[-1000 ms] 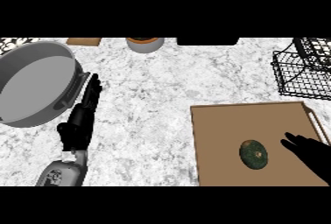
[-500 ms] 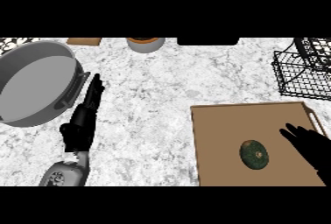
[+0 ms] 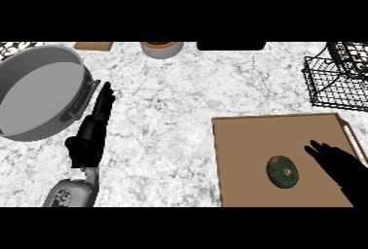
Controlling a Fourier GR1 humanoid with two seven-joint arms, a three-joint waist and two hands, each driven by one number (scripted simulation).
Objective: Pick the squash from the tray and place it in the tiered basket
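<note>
**Right hand over tray, squash not gripped**

Small round dark-green squash (image 3: 283, 171) lies on the flat tan rectangular tray (image 3: 251, 141) at lower right of the frame, roughly mid-tray toward the bottom. Nothing touches it.

Black right hand (image 3: 343, 165) comes in from the lower right edge, over the tray's right side. Fingers straight and spread, tips pointing up-left; nearest tip is just beside the squash on its right, a gap of bare tray between them. Holds nothing.

Black left hand (image 3: 92, 131) sits left of centre on the white-and-grey marbled counter (image 3: 187, 92), fingers straight and pressed together, pointing toward the top of the frame. Grey left forearm (image 3: 70, 192) enters at lower left. Fingertips end just beside the rim of the large round grey metal pan (image 3: 36, 92) in the upper left; can't tell if they touch it.

Black wire tiered basket (image 3: 339, 78) is at the upper right edge, partly cut off, well apart from the squash and above the tray's top edge.

Top edge of frame: a round container with an orange-brown rim (image 3: 161, 48) at centre-left, and a small tan board (image 3: 93, 45) to its left, both cropped.
</note>
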